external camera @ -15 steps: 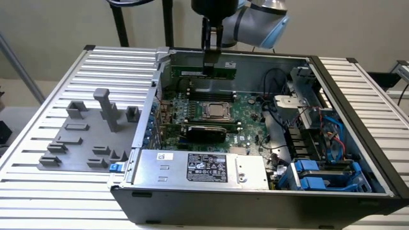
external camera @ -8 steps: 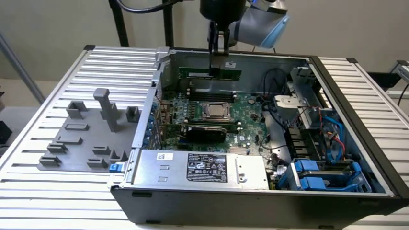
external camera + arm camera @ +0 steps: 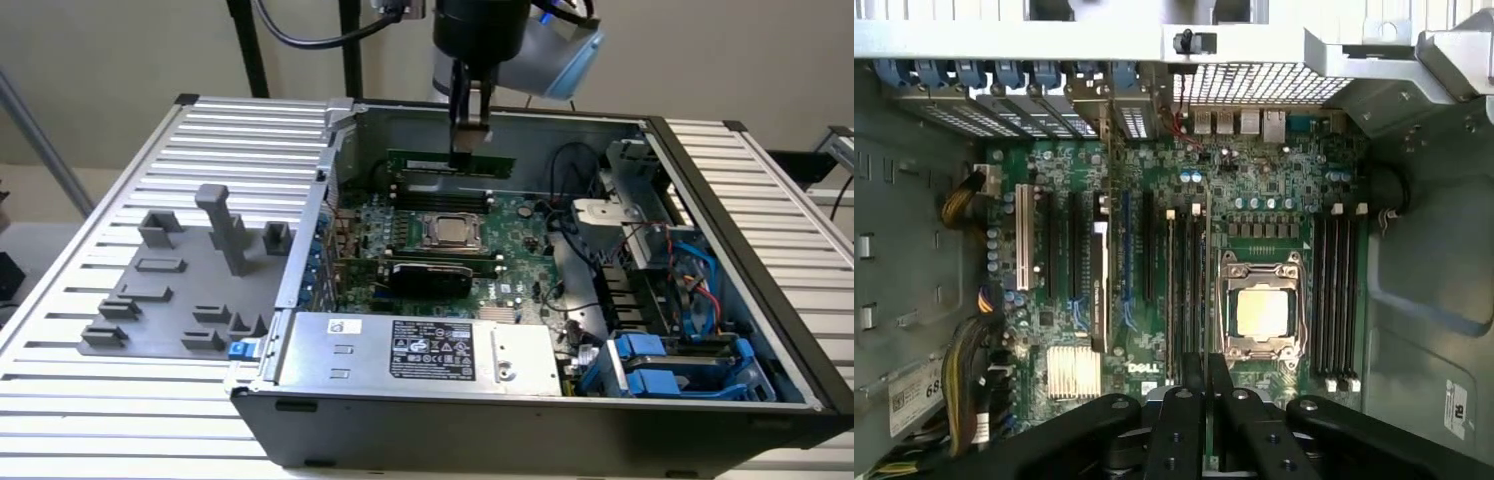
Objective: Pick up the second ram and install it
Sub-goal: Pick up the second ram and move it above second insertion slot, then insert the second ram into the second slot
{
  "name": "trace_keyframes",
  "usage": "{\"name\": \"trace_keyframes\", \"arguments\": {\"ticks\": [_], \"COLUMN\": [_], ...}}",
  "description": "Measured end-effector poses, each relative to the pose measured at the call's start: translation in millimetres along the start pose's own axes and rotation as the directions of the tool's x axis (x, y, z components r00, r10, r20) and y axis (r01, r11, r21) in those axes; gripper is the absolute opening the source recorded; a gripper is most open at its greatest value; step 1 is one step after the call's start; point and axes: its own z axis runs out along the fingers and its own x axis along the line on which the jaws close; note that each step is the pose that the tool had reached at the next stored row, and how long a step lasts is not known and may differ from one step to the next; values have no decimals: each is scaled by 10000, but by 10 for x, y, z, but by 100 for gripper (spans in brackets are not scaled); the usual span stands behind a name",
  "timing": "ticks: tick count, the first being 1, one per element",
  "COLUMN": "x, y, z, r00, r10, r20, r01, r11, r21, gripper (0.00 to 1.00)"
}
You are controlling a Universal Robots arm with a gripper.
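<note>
1. An open computer case lies on a counter made of pale metal slats, and the arm reaches into the case from above.
2. The fingers point straight down and are narrow, closed on the upper edge of the second ram.
3. The second ram is held level, with its long side running across the case. It is high above the motherboard, on the near side of the processor socket.
4. The lower edge of the stick hangs well above the board.
5. In the wrist view the fingers stand close together, and the board lies under them. The processor socket is to one side of them and a group of long memory slots is just beside it. A second group of slots is on the other side of the socket.
6. A small ribbed heatsink sits on the board, near a bundle of yellow and black cables.
7. In the exterior view a power supply with a white label fills the near side of the case. Blue drive carriers are in the near corner on the exterior view's right.
8. Outside the case, on the exterior view's left, a grey holder block with several upright posts lies on the counter, well apart from the fingers.
</note>
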Motion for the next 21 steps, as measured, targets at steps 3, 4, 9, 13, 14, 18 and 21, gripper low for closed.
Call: {"name": "trace_keyframes", "arguments": {"ticks": [3, 4, 9, 13, 14, 18, 21], "x": [-27, -46, -119, -120, -120, -120, -120], "y": [-45, -61, -151, -156, -156, -156, -156], "z": [42, 52, 85, 87, 88, 87, 87], "r00": [10000, 10000, 10000, 10000, 10000, 10000, 10000], "r10": [43, 44, 50, 51, 50, 50, 51], "r20": [2, 1, -7, -14, -14, -14, -14], "r01": [-43, -44, -50, -51, -50, -50, -51], "r11": [10000, 10000, 10000, 10000, 10000, 10000, 10000], "r21": [2, 2, 3, 2, 3, 2, 3], "gripper": [13, 13, 13, 13, 13, 13, 13]}}
